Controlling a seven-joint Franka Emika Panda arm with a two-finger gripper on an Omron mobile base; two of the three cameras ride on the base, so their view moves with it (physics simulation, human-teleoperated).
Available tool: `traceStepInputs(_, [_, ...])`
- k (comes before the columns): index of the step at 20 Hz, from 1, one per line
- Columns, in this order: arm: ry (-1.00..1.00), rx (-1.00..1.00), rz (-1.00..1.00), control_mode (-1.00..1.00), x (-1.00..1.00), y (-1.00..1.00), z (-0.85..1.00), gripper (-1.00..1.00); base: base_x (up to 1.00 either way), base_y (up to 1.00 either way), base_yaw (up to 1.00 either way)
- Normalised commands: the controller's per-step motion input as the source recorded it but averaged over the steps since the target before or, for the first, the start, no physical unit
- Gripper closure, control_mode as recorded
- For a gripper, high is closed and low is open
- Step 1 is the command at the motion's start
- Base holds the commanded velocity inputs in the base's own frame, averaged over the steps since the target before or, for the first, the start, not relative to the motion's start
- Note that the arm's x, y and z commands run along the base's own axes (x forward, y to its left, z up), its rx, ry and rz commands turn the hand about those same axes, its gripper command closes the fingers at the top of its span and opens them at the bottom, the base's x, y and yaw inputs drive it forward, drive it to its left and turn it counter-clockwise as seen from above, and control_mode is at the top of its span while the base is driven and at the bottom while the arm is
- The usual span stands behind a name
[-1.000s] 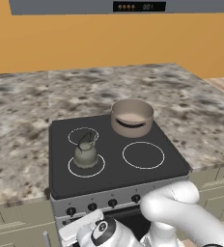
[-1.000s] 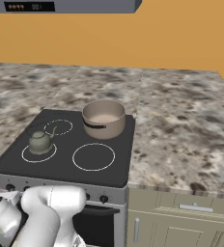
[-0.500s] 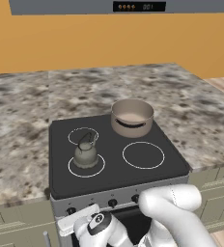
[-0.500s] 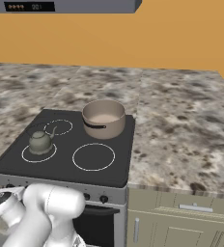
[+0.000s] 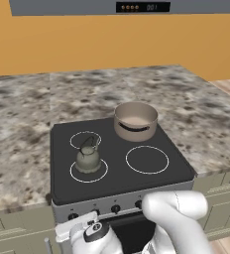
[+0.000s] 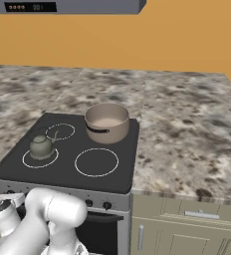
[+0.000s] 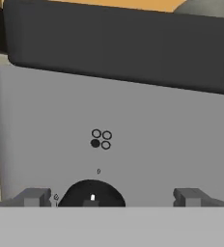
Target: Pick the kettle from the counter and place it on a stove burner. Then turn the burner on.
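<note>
The gripper (image 7: 112, 198) stood with its jaws spread wide and nothing between them, facing the stove's grey control panel (image 7: 133, 144) at close range. A dark round knob (image 7: 92, 195) sat low in the hand view, nearer one fingertip than the other, under a small four-ring burner diagram (image 7: 101, 139). Over the last second the arm had shifted a little sideways along the stove front in both base views, keeping the hand in front of the knobs. The kettle (image 5: 88, 158) already sat on the stove burner (image 5: 88, 169) at the front left of the black cooktop, off the counter (image 5: 18, 129), with the tan pot (image 5: 135, 120) behind it. Placement looked finished; what remained was likely centring on the knob, gripping and turning it.
</note>
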Motion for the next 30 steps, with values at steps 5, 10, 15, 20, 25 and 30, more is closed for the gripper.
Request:
traceStepInputs(5, [0.04, 0.00, 0.00, -1.00, 0.00, 0.14, -0.25, -1.00, 0.00, 0.00, 0.00])
traceStepInputs(10, [0.00, 0.00, 0.00, -1.00, -0.08, 0.00, 0.00, -1.00, 0.00, 0.00, 0.00])
traceStepInputs(15, [0.00, 0.00, 0.00, -1.00, 0.00, 0.00, 0.00, -1.00, 0.00, 0.00, 0.00])
traceStepInputs(20, [0.00, 0.00, 0.00, -1.00, 0.17, 0.00, 0.00, -1.00, 0.00, 0.00, 0.00])
traceStepInputs(25, [0.00, 0.00, 0.00, -1.00, 0.21, 0.00, 0.00, -1.00, 0.00, 0.00, 0.00])
traceStepInputs(30, [0.00, 0.00, 0.00, -1.00, 0.18, 0.00, -0.02, -1.00, 0.00, 0.00, 0.00])
